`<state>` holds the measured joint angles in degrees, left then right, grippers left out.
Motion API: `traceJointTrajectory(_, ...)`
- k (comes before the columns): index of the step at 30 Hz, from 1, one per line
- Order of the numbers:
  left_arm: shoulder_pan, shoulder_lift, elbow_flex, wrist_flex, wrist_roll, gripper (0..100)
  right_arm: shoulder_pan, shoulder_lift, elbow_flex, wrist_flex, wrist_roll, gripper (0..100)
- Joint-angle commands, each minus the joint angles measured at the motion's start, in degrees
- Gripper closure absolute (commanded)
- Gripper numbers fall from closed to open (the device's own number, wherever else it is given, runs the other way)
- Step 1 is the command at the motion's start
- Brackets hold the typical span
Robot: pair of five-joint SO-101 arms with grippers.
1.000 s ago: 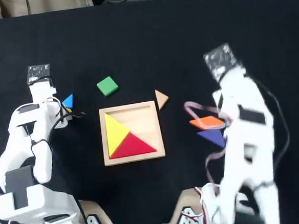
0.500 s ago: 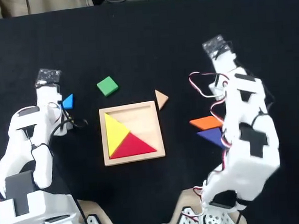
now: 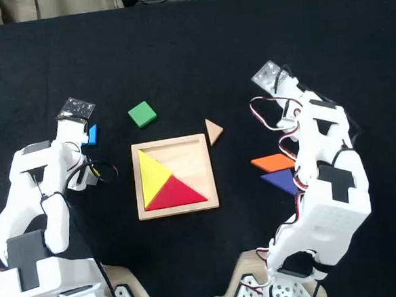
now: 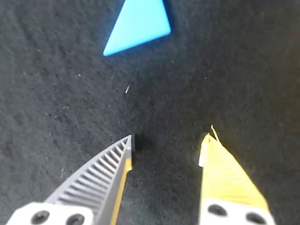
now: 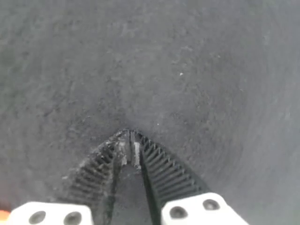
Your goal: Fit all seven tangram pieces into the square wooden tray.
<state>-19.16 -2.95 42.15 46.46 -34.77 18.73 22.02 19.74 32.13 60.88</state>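
In the high view, the square wooden tray [image 3: 188, 157] is seen at the middle of the black cloth [image 3: 198, 53], with a yellow triangle [image 3: 152, 175] and a red triangle [image 3: 177, 193] laid touching inside it. A green square [image 3: 142, 114] and a tan triangle [image 3: 213, 130] are set near its far side. An orange piece [image 3: 274, 162] and a purple piece [image 3: 280, 180] are placed beside the right arm [image 3: 324, 153]. A blue triangle [image 3: 92, 134] is partly covered by the left arm [image 3: 40, 180]. In the left wrist view, the left gripper [image 4: 166, 143] is held above the cloth with its jaws apart and empty, with the blue triangle ahead of its tips. In the right wrist view, the right gripper [image 5: 130, 140] is shown over the cloth with its jaws closed on nothing.
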Motion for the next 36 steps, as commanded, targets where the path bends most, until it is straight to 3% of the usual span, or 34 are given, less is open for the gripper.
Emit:
traceJointTrajectory(1,-0.13,-1.32,-1.71,0.88,-0.18,77,3.69,0.66,3.65,3.34,7.47,98.7)
traceJointTrajectory(7,0.92,-1.32,-2.77,0.97,0.00,77,5.71,-0.13,6.55,7.03,14.42,98.7)
traceJointTrajectory(13,3.03,-1.32,-2.86,1.05,0.09,77,5.98,-3.65,12.00,7.12,16.09,98.7)
traceJointTrajectory(22,3.74,-1.41,-3.12,1.05,0.18,77,8.26,-16.92,26.24,7.12,24.35,98.7)
traceJointTrajectory(27,3.65,-1.41,-4.88,2.55,4.48,77,8.35,-23.60,31.60,7.03,26.73,98.7)
traceJointTrajectory(31,4.53,-2.81,-10.95,11.16,11.34,77,8.18,-31.25,31.69,7.30,23.12,98.6)
traceJointTrajectory(36,11.30,-8.26,-10.07,16.62,23.65,77,3.43,-43.82,35.21,7.65,5.36,98.3)
